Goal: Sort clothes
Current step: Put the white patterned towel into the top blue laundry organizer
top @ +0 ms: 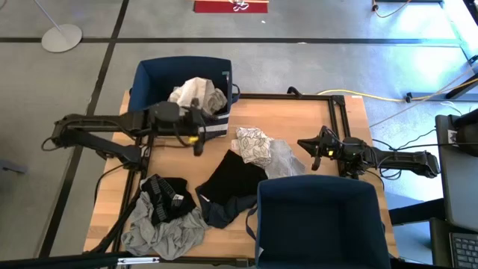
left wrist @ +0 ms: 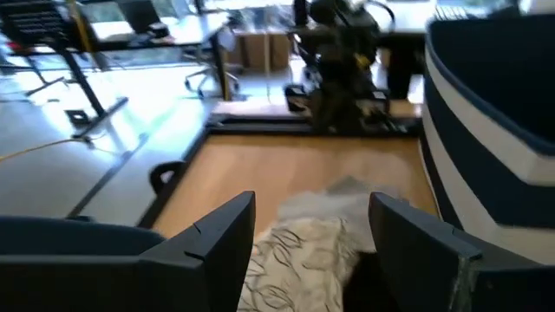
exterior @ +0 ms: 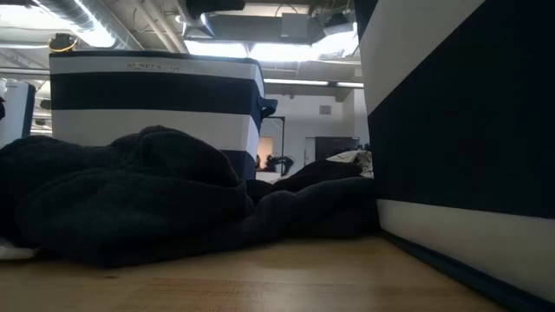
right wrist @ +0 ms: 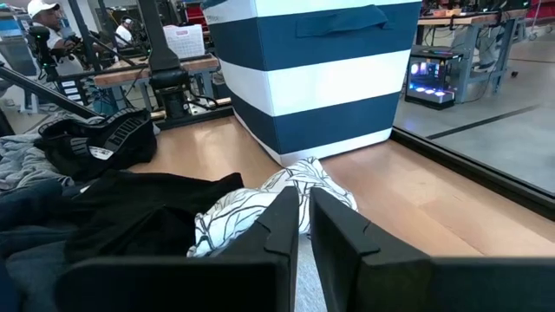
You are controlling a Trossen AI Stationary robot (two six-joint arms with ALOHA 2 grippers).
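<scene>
My left gripper [top: 202, 127] [left wrist: 312, 247] hovers open at the near wall of the far navy-and-white bin [top: 149, 82], its fingers level and aimed at the table's right, with nothing between them. White and cream clothes [top: 198, 93] lie heaped in that bin. On the table lie a white black-patterned garment [top: 254, 144] [left wrist: 295, 260] [right wrist: 251, 208], a grey one [top: 285, 158], a black one [top: 231, 179] [right wrist: 147, 208], a dark navy one [top: 224, 213], a black striped one [top: 168, 198] and a grey one [top: 164, 233]. My right gripper [top: 314, 153] [right wrist: 303, 230] rests shut at the right, beside the patterned garment.
A second navy bin [top: 321, 220] [exterior: 460, 130] stands at the near right edge of the table. Bare wood [top: 299, 119] lies between the far bin and my right arm. A black frame [top: 340, 112] runs along the far and right sides.
</scene>
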